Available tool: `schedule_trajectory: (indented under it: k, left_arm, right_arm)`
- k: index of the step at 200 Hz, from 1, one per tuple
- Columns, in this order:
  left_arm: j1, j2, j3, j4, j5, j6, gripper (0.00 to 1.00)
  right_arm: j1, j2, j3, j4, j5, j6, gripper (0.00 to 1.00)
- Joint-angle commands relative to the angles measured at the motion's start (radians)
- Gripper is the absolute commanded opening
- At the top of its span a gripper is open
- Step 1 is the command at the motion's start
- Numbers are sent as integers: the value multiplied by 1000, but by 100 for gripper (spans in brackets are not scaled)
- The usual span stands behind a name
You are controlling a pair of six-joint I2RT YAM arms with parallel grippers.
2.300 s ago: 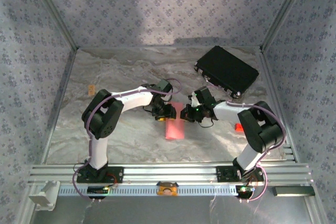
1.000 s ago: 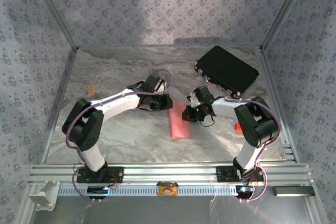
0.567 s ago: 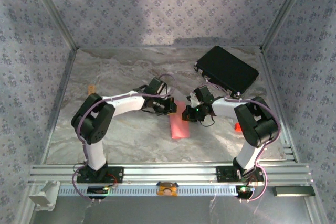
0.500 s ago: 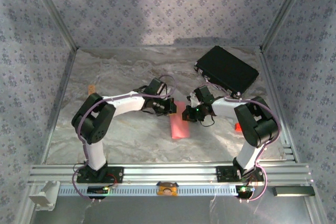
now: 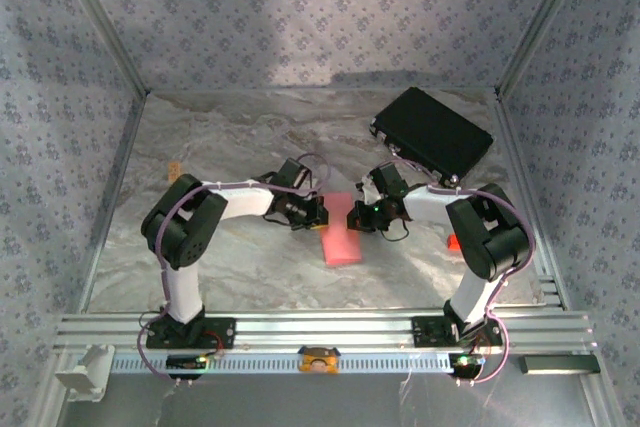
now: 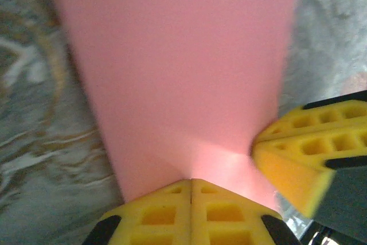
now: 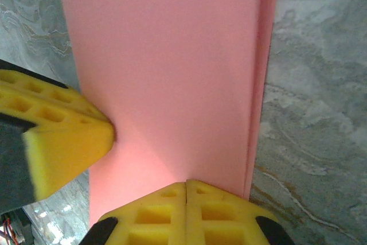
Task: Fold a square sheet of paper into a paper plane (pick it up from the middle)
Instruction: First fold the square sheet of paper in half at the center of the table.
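The square sheet of paper (image 5: 341, 245) lies folded into a salmon pink strip on the marbled table, mid-table between the two arms. A second layer shows along its right edge (image 7: 265, 55). My left gripper (image 5: 318, 215) is at the strip's upper left, shut. Its yellow pads (image 6: 166, 213) meet with their tip resting on the paper (image 6: 172, 67). My right gripper (image 5: 353, 217) is at the upper right, also shut, its tip (image 7: 186, 183) on the paper. Each wrist view shows the other gripper's yellow finger touching the sheet. The right pads most likely pinch the paper, and the left pads may too.
A black rectangular case (image 5: 432, 134) lies at the back right. A tiny orange tag (image 5: 173, 169) sits at the far left, and a small red-orange object (image 5: 454, 242) is beside the right arm. Patterned walls enclose the table on three sides.
The left gripper swung from the strip's far end down onto its upper left and closed. The strip looks slightly wider. The right gripper stayed put.
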Motion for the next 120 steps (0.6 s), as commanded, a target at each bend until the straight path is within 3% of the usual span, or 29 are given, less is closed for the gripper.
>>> schedule_trajectory:
  k: [1, 120]
  left_arm:
    - [7, 32, -31, 21, -17, 32, 0]
    - [56, 7, 30, 103, 115, 3, 2]
  right_arm:
    - [-2, 43, -23, -82, 83, 11, 0]
    - [-4, 32, -25, -82, 79, 12, 0]
